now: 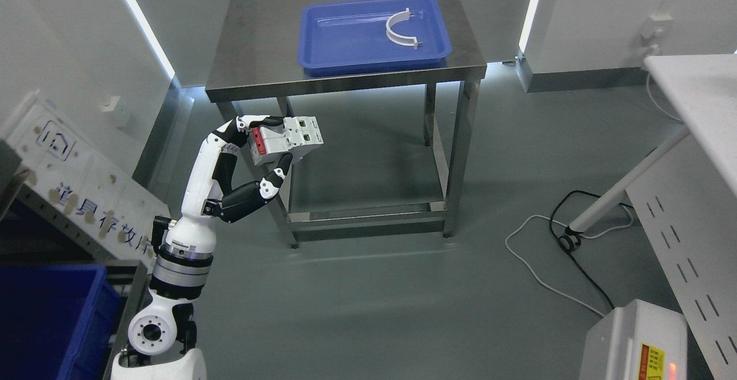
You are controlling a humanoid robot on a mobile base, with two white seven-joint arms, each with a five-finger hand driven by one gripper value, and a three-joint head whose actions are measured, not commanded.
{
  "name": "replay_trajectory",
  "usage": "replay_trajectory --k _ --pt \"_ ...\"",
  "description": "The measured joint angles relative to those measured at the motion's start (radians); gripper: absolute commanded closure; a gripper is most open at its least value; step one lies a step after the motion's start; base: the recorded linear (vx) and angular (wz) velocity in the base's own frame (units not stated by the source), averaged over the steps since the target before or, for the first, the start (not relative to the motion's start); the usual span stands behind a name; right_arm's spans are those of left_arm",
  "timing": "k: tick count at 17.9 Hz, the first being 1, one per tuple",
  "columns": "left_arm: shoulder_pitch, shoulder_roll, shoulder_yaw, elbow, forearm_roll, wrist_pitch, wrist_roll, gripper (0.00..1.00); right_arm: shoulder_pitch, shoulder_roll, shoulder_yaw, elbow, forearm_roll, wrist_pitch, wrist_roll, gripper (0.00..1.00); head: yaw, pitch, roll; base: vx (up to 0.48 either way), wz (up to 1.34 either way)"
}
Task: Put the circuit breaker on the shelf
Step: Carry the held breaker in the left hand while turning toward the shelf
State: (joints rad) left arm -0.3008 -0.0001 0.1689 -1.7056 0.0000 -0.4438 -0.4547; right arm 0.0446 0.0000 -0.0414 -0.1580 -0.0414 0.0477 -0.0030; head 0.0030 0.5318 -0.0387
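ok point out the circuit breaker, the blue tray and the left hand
circuit breaker (293,138), head view, on its white body
blue tray (345,37), head view, on its bare floor
left hand (253,155), head view, on the middle of the hand

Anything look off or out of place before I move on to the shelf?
Nothing alarming. The left hand grips the circuit breaker in mid-air, tilted rather than level. A loose cable snakes across the floor at right, a possible snag for the base.
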Motion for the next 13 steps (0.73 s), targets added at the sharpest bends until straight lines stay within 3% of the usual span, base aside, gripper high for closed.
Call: replay_trajectory --k 5,13 --pt "-0.001 0.000 0.005 -0.001 0.000 -0.002 0.002 0.80 0.000 0.000 0.000 0.000 0.000 0.000 0.000 0.00 0.0000 0.000 0.000 -0.322 0.77" --pt "-0.004 0.000 0.001 -0.003 0.000 -0.015 0.001 0.80 0.000 0.000 0.000 0.000 0.000 0.000 0.000 0.00 0.0000 0.000 0.000 -0.248 1.28"
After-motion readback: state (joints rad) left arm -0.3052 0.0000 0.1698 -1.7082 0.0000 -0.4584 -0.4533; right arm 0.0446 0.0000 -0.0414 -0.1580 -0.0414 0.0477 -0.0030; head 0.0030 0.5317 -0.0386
